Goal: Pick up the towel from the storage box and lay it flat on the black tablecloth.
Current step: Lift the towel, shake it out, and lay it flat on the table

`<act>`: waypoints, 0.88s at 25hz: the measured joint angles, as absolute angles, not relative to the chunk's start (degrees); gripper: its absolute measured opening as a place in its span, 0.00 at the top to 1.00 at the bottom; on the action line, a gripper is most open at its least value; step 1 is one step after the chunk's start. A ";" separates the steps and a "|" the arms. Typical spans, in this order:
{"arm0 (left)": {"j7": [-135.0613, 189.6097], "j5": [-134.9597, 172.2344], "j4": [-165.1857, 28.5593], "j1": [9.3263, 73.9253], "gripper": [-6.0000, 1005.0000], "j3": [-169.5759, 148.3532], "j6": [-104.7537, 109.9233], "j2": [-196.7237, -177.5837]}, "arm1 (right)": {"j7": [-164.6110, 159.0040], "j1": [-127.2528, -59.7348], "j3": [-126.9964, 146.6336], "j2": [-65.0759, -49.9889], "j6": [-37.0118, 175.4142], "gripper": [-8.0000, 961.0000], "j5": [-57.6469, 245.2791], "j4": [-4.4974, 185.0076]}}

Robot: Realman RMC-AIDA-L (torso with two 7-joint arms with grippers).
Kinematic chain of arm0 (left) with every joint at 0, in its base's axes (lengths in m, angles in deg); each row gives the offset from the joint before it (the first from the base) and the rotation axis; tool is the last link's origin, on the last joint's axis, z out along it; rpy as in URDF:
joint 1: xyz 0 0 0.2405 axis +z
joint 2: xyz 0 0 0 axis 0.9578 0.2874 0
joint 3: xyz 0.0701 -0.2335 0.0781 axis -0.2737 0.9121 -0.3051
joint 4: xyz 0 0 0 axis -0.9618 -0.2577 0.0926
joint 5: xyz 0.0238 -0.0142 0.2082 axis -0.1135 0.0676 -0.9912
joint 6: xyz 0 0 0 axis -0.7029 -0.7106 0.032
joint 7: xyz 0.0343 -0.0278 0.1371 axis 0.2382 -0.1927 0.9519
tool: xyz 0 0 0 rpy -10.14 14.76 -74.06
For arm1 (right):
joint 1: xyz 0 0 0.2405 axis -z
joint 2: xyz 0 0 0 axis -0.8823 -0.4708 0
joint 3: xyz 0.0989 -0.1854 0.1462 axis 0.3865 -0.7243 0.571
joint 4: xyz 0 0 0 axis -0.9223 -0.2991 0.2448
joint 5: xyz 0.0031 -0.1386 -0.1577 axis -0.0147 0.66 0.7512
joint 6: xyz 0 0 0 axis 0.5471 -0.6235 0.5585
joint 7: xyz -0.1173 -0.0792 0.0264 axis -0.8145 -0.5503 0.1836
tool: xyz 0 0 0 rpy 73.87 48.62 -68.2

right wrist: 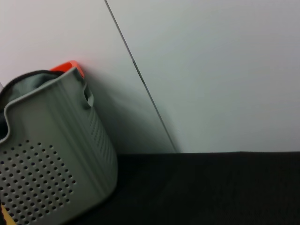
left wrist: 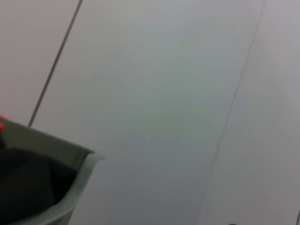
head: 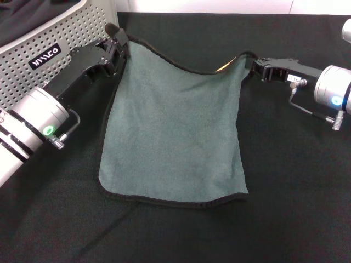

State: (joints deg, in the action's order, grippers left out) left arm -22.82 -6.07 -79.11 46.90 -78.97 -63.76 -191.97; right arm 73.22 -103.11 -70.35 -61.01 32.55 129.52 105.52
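You have the towel (head: 173,142) stretched between both grippers, grey-green side up, its lower half lying on the black tablecloth (head: 296,208). The left gripper (head: 119,44) pinches the far-left corner just beside the storage box (head: 60,33) (label facing you). The right gripper (head: 253,64) seems to pinch the far-right corner, though its fingertips are hard to see.
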 joint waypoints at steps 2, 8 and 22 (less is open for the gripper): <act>-22.79 -6.03 -79.11 46.93 0.98 -78.97 -62.70 -192.01 | 73.22 -103.31 -70.43 -61.00 32.90 0.99 129.52 105.48; -21.99 -6.02 -79.04 46.25 0.98 -79.05 -58.40 -192.56 | 73.22 -104.28 -71.31 -61.01 34.32 0.99 129.52 105.40; -18.47 -2.42 -78.33 44.01 0.98 -79.14 -52.75 -192.87 | 72.98 -106.46 -72.84 -61.01 39.32 0.98 129.55 104.25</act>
State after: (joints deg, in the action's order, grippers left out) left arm -18.47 -2.42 -78.33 44.01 -79.14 -52.75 -192.87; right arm 72.98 -106.46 -72.84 -61.01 39.32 129.55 104.25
